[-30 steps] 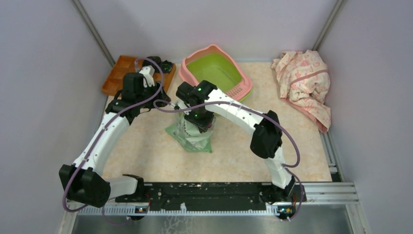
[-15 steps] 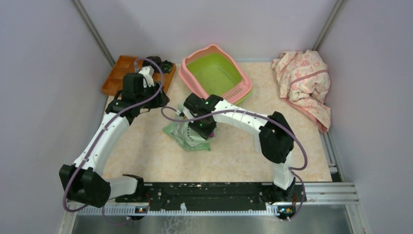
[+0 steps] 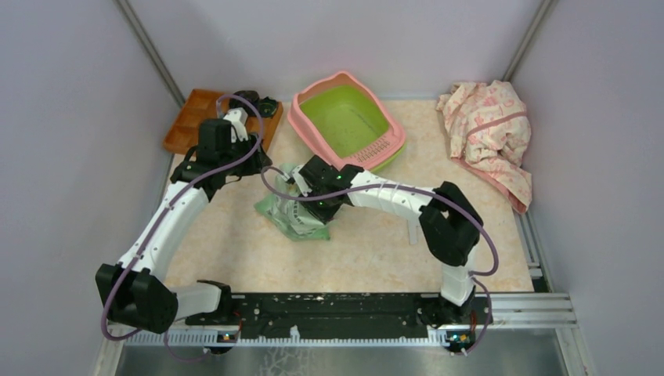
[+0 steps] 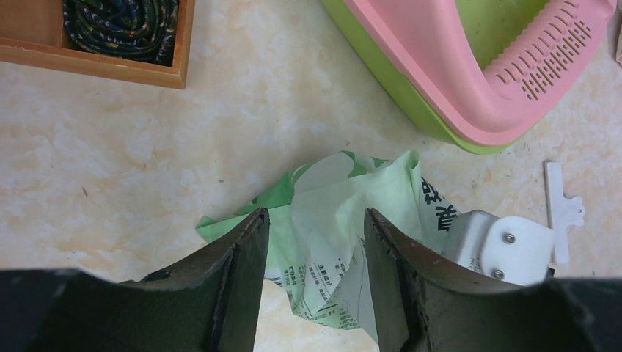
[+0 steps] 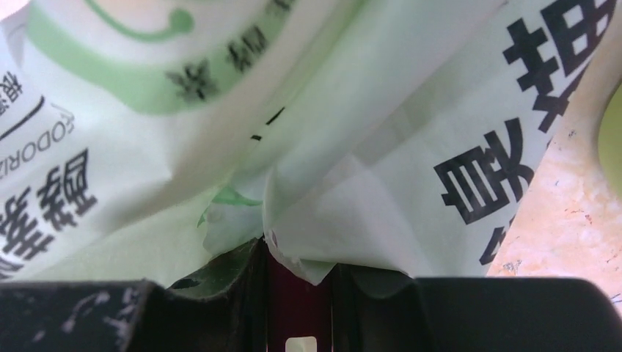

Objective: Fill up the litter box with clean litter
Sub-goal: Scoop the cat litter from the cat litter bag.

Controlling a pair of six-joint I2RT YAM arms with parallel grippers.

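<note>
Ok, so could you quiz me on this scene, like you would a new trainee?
1. True or false: the litter box is already full.
2. Fill in: the left fingers, above the green bag, stand ____.
3. Which fingers pinch the bag? A) the left ones B) the right fingers C) both

Key: 1 false, it looks bare. 2 open. 3 B.
</note>
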